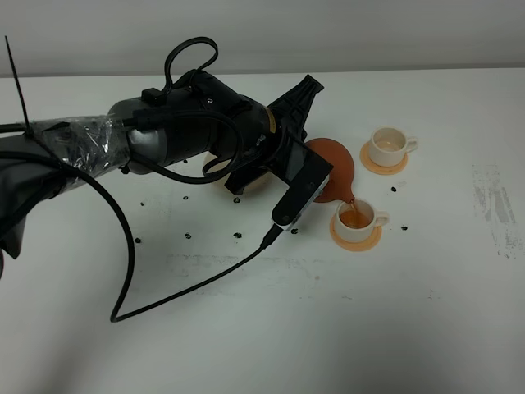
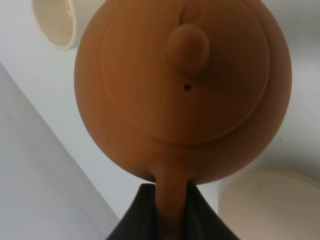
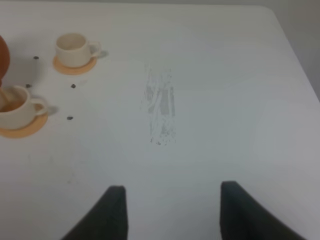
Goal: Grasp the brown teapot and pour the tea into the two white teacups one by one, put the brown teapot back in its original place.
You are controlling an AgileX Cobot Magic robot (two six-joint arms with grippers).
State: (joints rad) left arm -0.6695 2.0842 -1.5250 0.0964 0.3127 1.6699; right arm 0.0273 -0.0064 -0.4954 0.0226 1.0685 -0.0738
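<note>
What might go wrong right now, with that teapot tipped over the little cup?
1. The nearer teacup already holds tea; pouring much longer may spill it over the rim onto the orange coaster.
2. The left fingers grip only the slim handle of the tilted brown teapot, so it might twist or slip.
3. Its lid leans downward and may slide off.

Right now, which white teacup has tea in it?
The near teacup, directly under the brown teapot spout: amber tea shows inside. The far teacup shows only a pale interior.
</note>
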